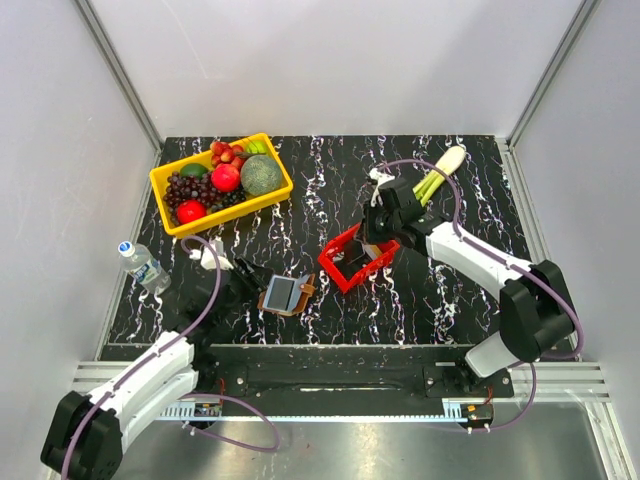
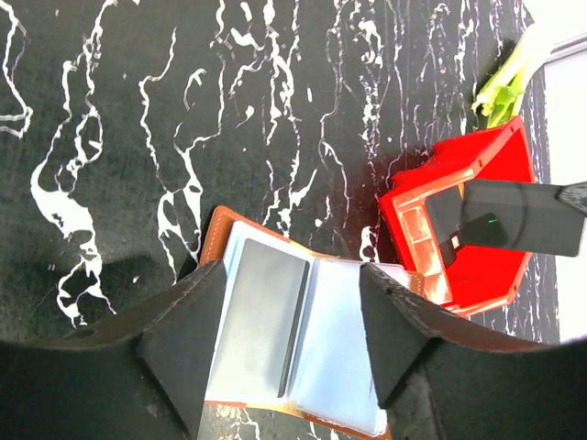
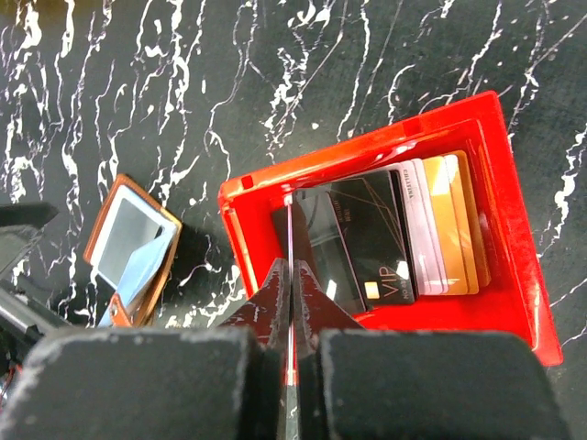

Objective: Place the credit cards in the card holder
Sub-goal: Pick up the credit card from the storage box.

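Brown leather card holder point(image 1: 283, 294) lies open on the black marbled table point(image 1: 430, 300). It sits left of the red bin point(image 1: 335, 268), near it but not touching. From the left wrist we note its pale blue inside and what looks like a grey card point(image 2: 266, 312) lying flat in the left half.

Left gripper point(image 2: 292, 302): fingers spread wide, one over each side of the open holder. We cannot tell whether they touch it.

Right gripper point(image 3: 292, 293): above the bin's wall on the holder's side. Its fingers are pressed together on a thin card point(image 3: 292, 229), which we see edge-on as a pale line running out from between them. From the left wrist its broad face looks dark.

The credit cards point(image 3: 404, 238) lie fanned and overlapping on the bin floor. The black ones are nearest the gripper, then whitish, then orange at the far side.

At the table's far left stands a yellow basket point(image 1: 163, 186) of fruit. A water bottle point(image 1: 143, 263) lies at the left edge.
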You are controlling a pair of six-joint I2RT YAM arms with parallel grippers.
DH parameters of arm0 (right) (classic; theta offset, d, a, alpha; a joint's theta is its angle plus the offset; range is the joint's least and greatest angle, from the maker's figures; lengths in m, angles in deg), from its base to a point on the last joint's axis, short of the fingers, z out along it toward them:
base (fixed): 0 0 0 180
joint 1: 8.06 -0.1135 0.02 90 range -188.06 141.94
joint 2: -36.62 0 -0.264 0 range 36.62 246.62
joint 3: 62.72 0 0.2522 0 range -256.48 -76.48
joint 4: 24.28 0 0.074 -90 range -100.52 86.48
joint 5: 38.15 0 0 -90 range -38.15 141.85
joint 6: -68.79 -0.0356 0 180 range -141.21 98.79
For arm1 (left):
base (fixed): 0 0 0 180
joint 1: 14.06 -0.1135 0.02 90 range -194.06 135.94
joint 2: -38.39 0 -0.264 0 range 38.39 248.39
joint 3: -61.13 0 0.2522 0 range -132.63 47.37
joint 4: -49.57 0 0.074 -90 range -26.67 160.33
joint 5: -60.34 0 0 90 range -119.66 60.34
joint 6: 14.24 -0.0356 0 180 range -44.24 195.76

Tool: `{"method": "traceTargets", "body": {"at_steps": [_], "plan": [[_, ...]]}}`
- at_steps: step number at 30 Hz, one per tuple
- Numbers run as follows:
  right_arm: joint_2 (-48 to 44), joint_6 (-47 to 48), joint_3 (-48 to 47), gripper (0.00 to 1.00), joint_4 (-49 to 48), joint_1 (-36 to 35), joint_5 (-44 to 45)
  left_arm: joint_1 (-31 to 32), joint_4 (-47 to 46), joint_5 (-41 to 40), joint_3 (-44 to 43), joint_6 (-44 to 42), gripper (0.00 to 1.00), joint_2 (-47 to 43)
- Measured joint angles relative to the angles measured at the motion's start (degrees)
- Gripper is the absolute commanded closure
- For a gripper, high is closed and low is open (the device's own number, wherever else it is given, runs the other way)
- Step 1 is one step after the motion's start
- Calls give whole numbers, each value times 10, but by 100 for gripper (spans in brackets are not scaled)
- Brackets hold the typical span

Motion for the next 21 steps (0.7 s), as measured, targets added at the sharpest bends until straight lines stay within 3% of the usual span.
{"method": "traceTargets", "body": {"at_steps": [3, 10, 14, 17, 21], "plan": [[0, -23, 29, 100, -40, 0, 19, 0, 25, 0, -24, -17, 21, -13], [-31, -110, 188, 100, -222, 0, 63, 0, 22, 20, -89, -42, 23, 22], [-41, -136, 235, 100, -328, 0, 89, 0, 16, 56, -95, -46, 16, 71], [-56, -146, 269, 94, -400, 0, 109, 0, 16, 78, -107, -53, 8, 100], [-55, -152, 280, 84, -456, 0, 115, 0, 10, 97, -125, -57, 4, 126]]}}
